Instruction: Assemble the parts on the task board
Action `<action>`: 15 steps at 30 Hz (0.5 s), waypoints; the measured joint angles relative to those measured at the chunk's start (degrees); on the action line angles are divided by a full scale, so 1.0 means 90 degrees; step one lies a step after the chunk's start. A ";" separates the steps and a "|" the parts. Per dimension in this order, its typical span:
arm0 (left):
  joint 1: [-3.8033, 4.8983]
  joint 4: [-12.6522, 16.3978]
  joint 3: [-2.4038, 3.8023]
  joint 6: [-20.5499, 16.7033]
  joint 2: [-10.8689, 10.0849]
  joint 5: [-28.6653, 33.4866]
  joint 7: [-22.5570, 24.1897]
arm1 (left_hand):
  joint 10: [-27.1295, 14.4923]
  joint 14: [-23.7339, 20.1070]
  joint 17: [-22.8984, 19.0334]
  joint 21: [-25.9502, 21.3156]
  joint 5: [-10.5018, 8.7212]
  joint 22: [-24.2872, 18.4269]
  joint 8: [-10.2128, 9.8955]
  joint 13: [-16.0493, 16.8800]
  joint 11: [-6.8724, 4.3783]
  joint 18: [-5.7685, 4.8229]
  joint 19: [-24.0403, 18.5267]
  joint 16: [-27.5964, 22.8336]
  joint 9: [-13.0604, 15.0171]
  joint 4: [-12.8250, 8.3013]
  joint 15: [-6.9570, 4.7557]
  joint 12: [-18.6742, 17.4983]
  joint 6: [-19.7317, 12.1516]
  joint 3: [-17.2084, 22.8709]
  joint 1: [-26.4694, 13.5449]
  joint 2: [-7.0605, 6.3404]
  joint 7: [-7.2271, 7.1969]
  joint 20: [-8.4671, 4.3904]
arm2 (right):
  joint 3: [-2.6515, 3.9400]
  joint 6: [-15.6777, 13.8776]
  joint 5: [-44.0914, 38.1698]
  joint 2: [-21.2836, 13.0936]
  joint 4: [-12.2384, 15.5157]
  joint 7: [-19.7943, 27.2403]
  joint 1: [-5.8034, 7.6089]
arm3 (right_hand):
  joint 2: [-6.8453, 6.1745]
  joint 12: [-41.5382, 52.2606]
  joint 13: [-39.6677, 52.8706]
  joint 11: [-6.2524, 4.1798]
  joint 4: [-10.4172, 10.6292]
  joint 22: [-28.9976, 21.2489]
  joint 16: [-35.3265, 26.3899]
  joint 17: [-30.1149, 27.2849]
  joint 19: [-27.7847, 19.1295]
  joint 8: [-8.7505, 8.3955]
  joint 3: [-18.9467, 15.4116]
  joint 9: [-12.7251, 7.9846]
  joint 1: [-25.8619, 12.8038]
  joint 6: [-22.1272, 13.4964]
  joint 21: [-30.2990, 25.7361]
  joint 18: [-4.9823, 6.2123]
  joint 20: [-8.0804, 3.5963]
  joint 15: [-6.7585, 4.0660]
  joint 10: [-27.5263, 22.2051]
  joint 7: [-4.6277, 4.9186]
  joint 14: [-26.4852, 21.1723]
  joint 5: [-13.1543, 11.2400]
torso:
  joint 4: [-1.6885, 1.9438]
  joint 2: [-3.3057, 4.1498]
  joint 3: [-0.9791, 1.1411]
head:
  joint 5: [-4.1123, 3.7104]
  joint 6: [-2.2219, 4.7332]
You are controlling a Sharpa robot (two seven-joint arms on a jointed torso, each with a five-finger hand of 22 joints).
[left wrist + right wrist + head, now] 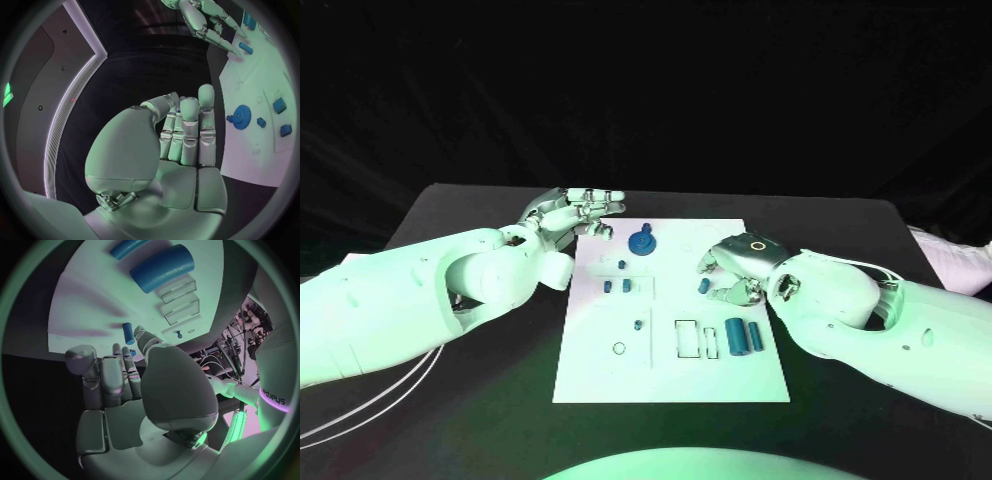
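Table (473,215) black under white task board (718,375)

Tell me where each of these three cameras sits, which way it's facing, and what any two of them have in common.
Head view: on the robot's head, looking down at the task board on the black table; both white arms reach in, left hand and right hand.
Left wrist view: behind the left hand, facing the board's edge and the blue gear.
Right wrist view: behind the right hand, facing two blue cylinders.
Shared: head and left wrist views both show the blue gear.
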 measured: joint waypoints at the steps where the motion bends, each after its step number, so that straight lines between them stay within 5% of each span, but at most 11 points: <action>1: 0.0000 0.0000 0.0000 0.0001 0.0000 -0.0001 0.0000 | 0.0000 0.0000 0.0000 0.0000 0.0000 0.0000 0.0000 0.0000 0.0000 0.0000 0.0000 0.0000 0.0000 0.0000 0.0000 0.0000 0.0000 0.0000 0.0000 0.0000 0.0000 0.0000 | 0.0000 0.0027 0.0000 0.0012 -0.0017 0.0000 -0.0002 | 0.0022 0.0007 0.0000 0.0019 0.0000 0.0004 0.0000 -0.0009 0.0002 0.0000 0.0000 0.0000 0.0022 0.0000 0.0000 0.0000 -0.0003 0.0000 0.0024 0.0000 0.0000 0.0000 | 0.0000 0.0001 -0.0001 | 0.0001 0.0001; 15: 0.0000 0.0002 -0.0002 0.0012 -0.0002 -0.0011 -0.0005 | 0.0000 0.0000 0.0000 0.0000 0.0000 0.0000 0.0000 -0.0001 0.0000 0.0000 0.0000 0.0000 0.0000 0.0000 0.0000 0.0000 0.0000 0.0000 0.0000 0.0000 0.0000 0.0000 | -0.0021 0.0187 0.0016 0.0215 -0.0228 0.0055 -0.0015 | 0.0285 0.0248 0.0009 -0.0051 -0.0037 0.0137 -0.0039 -0.0032 0.0103 0.0149 0.0286 0.0065 0.0284 0.0556 0.0068 0.0000 -0.0102 -0.0069 0.0679 0.0081 0.0023 0.0000 | -0.0005 0.0007 -0.0002 | 0.0011 -0.0018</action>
